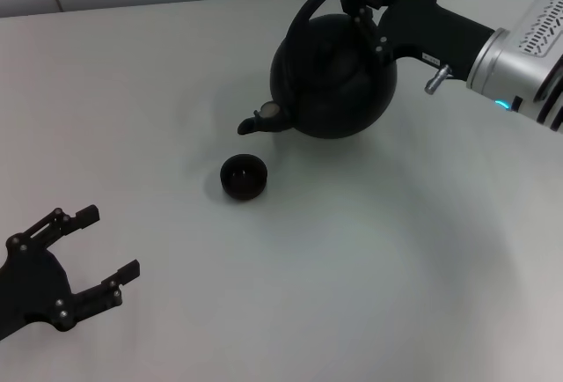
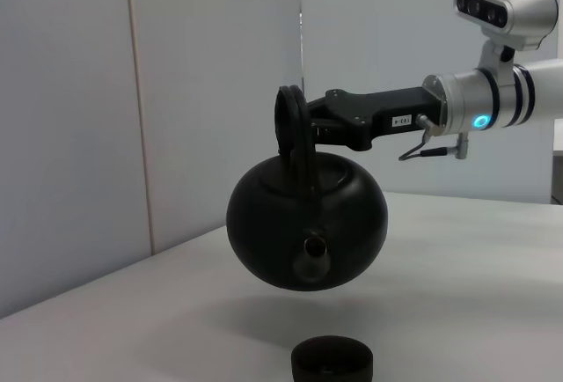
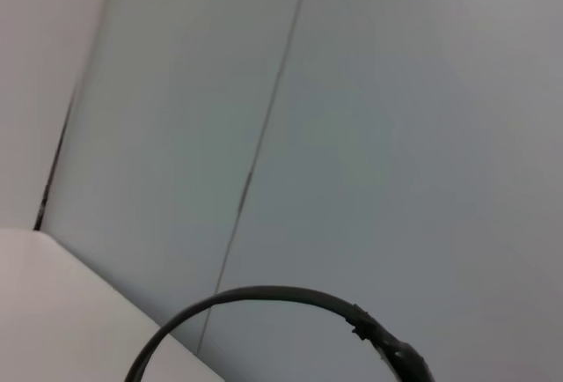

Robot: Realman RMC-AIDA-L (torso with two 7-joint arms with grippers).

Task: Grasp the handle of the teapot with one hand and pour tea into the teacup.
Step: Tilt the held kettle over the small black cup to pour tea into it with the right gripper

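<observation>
The round black teapot [image 1: 336, 76] hangs above the table, tipped a little with its spout [image 1: 261, 120] pointing down toward the teacup [image 1: 243, 176]. My right gripper [image 1: 362, 1] is shut on the arched handle [image 1: 318, 2] near its crown. In the left wrist view the teapot [image 2: 306, 220] is clearly off the table with the teacup [image 2: 332, 361] below its spout. The handle's arc [image 3: 264, 298] shows in the right wrist view. No tea is visible. My left gripper [image 1: 99, 246] is open and empty at the near left.
The white table [image 1: 369, 259] meets pale wall panels [image 2: 132, 91] at its far edge. The right arm [image 1: 519, 34] reaches in from the far right.
</observation>
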